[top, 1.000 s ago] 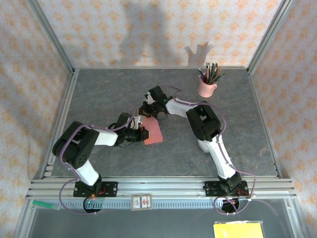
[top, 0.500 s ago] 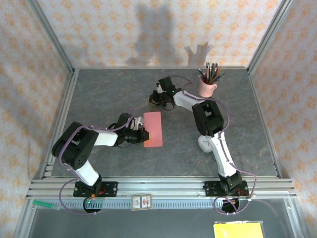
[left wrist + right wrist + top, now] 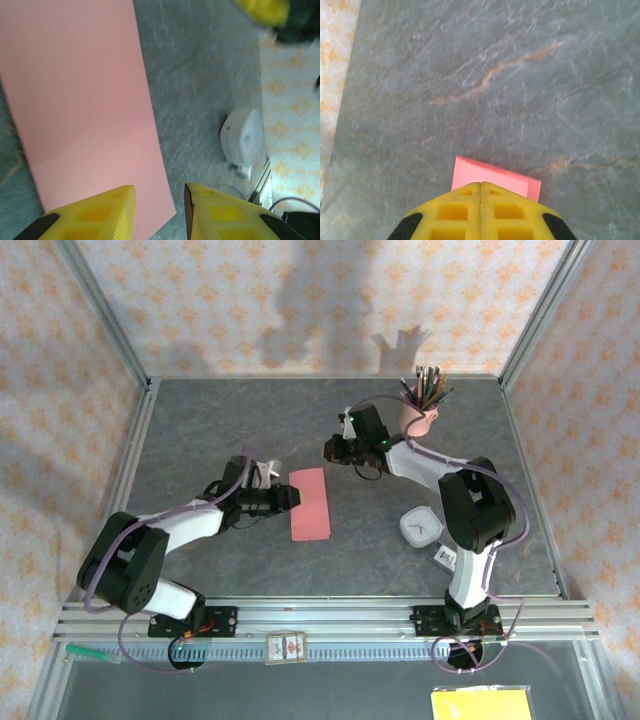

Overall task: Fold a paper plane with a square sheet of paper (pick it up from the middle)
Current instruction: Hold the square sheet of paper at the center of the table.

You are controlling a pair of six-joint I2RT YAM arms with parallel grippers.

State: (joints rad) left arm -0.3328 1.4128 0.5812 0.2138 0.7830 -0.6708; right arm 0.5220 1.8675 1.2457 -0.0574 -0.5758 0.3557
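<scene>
Freed of both grippers since the earlier frames, the square sheet of paper (image 3: 309,503) lies flat on the table (image 3: 220,420) as a pink rectangle. The left gripper (image 3: 293,496) has its jaws slightly apart above the sheet's left edge. The right gripper (image 3: 335,448), jaws together, has withdrawn beyond the far end.

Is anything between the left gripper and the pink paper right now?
Nothing visible. The left gripper hovers above the paper's edge, jaws slightly apart. The white case lies well off on the paper's far side, clear of both.
</scene>
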